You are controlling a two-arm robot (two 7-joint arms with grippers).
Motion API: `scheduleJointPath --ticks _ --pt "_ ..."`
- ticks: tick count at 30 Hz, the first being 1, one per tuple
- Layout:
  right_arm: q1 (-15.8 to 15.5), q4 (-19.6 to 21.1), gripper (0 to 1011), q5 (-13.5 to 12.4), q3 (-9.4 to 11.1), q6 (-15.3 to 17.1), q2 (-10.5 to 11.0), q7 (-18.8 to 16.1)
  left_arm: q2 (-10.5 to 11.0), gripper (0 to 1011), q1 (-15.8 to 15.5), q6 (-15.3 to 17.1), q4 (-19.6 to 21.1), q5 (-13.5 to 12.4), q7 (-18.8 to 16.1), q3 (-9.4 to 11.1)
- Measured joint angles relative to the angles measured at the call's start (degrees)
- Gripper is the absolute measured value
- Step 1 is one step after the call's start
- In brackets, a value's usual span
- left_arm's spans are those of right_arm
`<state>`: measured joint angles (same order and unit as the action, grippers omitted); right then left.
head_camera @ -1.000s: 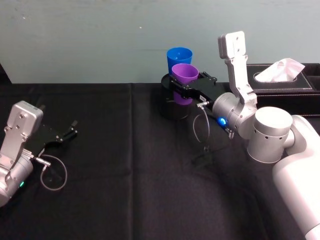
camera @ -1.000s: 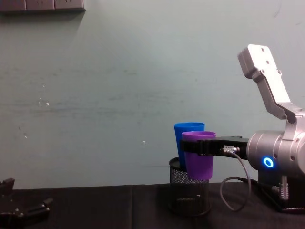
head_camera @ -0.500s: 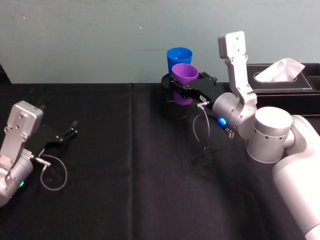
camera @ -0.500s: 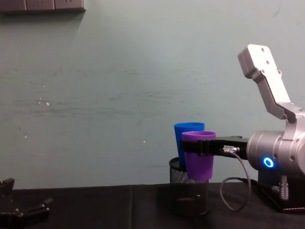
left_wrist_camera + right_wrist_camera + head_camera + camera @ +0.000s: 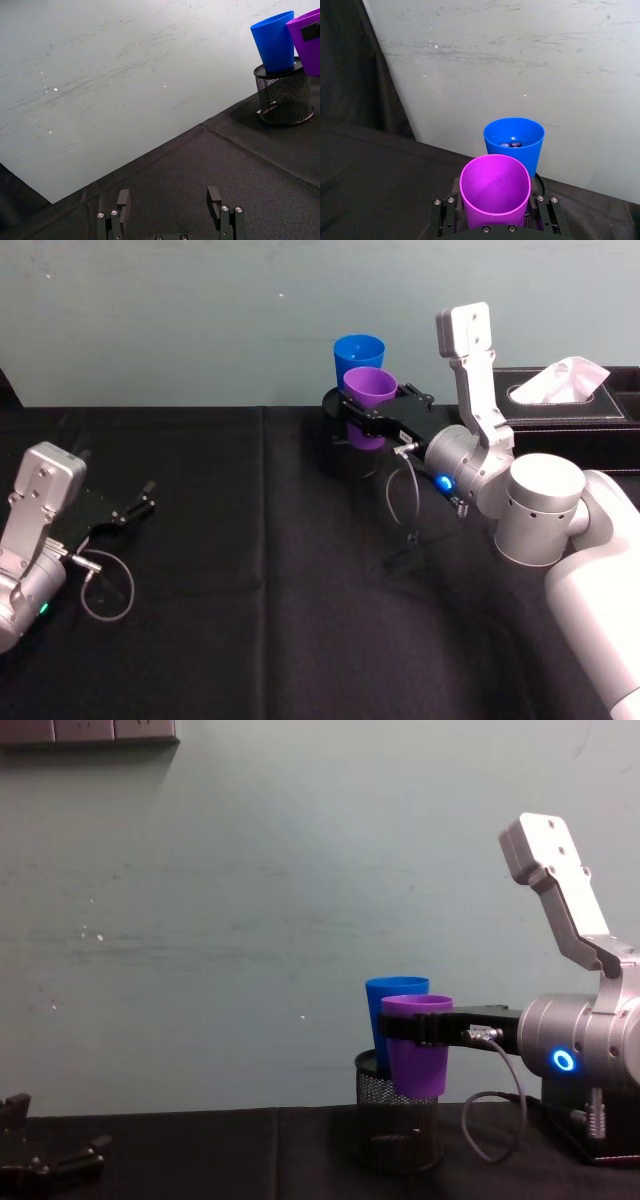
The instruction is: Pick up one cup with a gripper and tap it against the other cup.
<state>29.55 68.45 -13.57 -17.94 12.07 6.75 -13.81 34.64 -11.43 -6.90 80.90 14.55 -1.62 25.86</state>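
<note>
The purple cup hangs upright above the table, with my right gripper shut on its sides. Directly behind it stands the taller blue cup, which sits on top of a black mesh pen holder. From the chest, the purple cup overlaps the blue cup; I cannot tell whether they touch. In the right wrist view, the purple cup is nearest and the blue cup is just past its rim. My left gripper rests open at the table's left side, far from both cups.
A black tissue box with a white tissue stands at the back right, beside the right arm. A pale wall closes the table's far edge just behind the cups. Black cloth covers the table.
</note>
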Motion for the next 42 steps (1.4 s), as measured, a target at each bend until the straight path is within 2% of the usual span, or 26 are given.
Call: scheduleJointPath --ticks 16,19,24,33,38,42 --pt "0.0 0.0 724 0.0 0.0 0.0 0.0 0.0 0.0 1000 0.0 0.0 0.0 0.0 0.0 0.0" --pt "-0.9 1.3 724 0.0 0.1 0.3 0.3 0.0 0.0 1000 0.0 0.0 0.0 0.0 0.0 0.0" --pt "-4.3 6.0 724 -0.5 0.3 1.3 1.7 -0.5 0.0 1000 0.0 0.0 0.0 0.0 0.0 0.0" --pt "-14.1 17.9 724 -1.7 1.3 2.5 5.8 -0.6 0.0 1000 0.0 0.0 0.0 0.0 0.0 0.0" --pt "-18.4 21.6 724 -1.7 1.6 2.1 7.4 -0.3 0.0 1000 0.0 0.0 0.0 0.0 0.0 0.0" --pt "-21.4 23.4 724 -0.9 1.6 0.2 8.2 0.5 0.0 1000 0.0 0.0 0.0 0.0 0.0 0.0"
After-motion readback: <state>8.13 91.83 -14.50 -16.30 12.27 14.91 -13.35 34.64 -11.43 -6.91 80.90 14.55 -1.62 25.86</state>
